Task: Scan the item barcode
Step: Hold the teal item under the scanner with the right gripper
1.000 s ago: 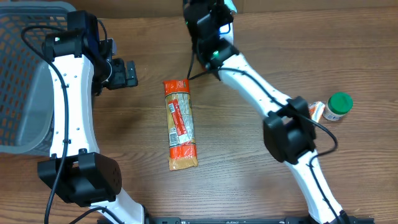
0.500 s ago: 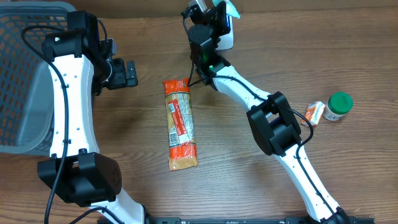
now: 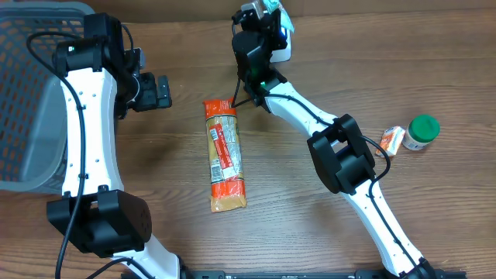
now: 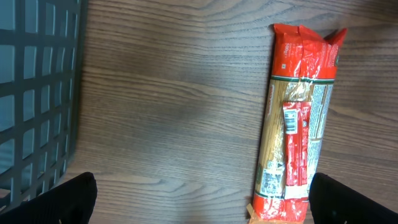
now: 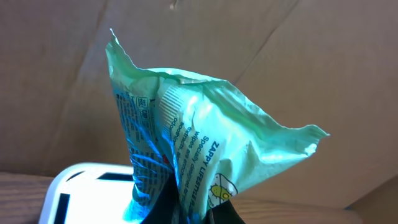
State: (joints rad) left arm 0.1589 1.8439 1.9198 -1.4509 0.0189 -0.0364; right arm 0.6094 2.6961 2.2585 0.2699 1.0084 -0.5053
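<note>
From overhead, we see the left gripper (image 3: pixel 160 91) near the table's (image 3: pixel 434 62) left side with its fingers spread wide and nothing between them, beside the basket (image 3: pixel 31 101) at the far left corner. The pasta (image 3: pixel 223 155) lies lengthwise mid-table, apart from both arms. The right gripper (image 3: pixel 263 17) reaches to the far edge, pinching a green pouch (image 3: pixel 280 12) just above the white scanner (image 3: pixel 284 51). Near the right edge a green-lidded jar (image 3: pixel 423 132) stands just beside a small packet (image 3: pixel 391 140).

In the left wrist view, the left gripper (image 4: pixel 205 208) shows only its two dark fingertips (image 4: pixel 68 199) in the lower corners, far apart over bare wood. The pasta (image 4: pixel 298 124) lies to the right and the basket (image 4: pixel 37 93) wall fills the left.

In the right wrist view, the right gripper (image 5: pixel 186 211) is pressed together on the pouch's bottom edge. The pouch (image 5: pixel 199 137) stands upright and crumpled, printed side toward us, with a bluish glow low on its left. The scanner (image 5: pixel 81 186) sits below and left of it, with cardboard (image 5: pixel 311 56) behind.
</note>
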